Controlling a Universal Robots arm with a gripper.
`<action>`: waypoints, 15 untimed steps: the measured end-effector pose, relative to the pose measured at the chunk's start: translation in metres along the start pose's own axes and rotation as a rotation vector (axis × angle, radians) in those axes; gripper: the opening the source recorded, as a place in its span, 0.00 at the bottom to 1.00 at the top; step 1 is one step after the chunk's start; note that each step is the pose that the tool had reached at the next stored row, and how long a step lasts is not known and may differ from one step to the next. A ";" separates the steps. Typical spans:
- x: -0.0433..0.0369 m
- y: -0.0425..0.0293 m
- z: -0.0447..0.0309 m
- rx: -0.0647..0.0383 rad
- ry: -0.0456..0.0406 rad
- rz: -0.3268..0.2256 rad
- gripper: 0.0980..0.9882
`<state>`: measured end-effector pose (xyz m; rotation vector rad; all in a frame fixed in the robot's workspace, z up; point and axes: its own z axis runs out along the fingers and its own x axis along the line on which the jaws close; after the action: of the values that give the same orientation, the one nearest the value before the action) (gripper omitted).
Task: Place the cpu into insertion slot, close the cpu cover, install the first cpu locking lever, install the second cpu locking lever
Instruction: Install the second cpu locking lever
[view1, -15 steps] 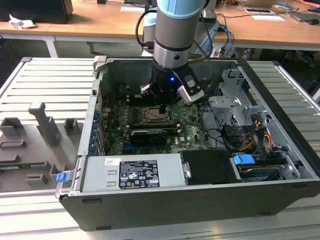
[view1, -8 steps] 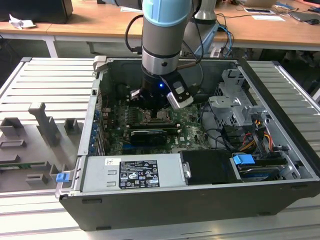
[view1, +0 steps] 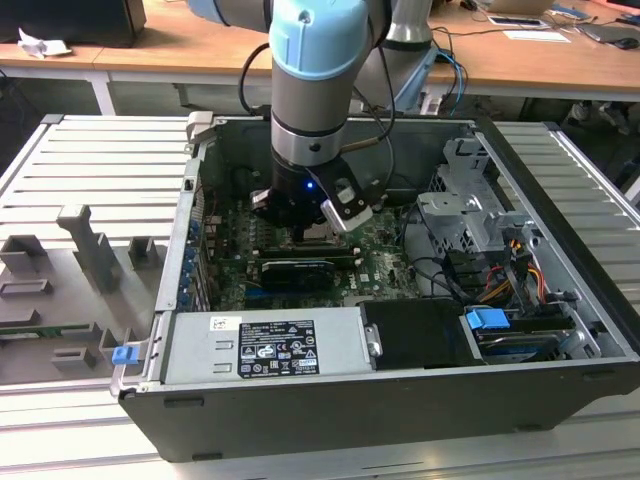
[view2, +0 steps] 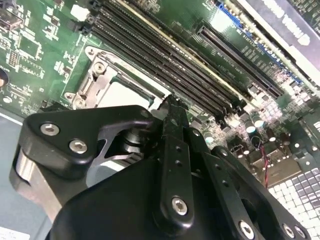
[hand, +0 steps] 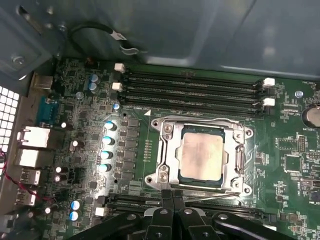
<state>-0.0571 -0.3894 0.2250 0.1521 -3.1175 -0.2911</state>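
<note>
Cpu (hand: 201, 154): seated in insertion slot (hand: 172, 150), cpu cover (hand: 240, 150) down. Gripper (hand: 172, 196), fingers together and empty, at slot's 6 o'clock edge. Step judged: locking levers; needs precise hooking.

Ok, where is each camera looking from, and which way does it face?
Exterior view: off the arm, looking down into the computer case; arm and gripper show.
First wrist view: on the arm, facing the cpu inside the cpu cover; gripper tips show.
Second wrist view: on the arm, looking past the gripper.
Both wrist views share the cpu.
</note>
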 end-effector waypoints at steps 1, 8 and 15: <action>0.0008 -0.0009 0.0001 -0.002 -0.0001 -0.001 0.01; 0.0093 -0.0077 0.0050 -0.035 -0.0016 -0.010 0.01; 0.0117 -0.0105 0.0161 -0.063 -0.0037 -0.015 0.01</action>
<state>-0.0680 -0.3978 0.2072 0.1748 -3.1075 -0.3903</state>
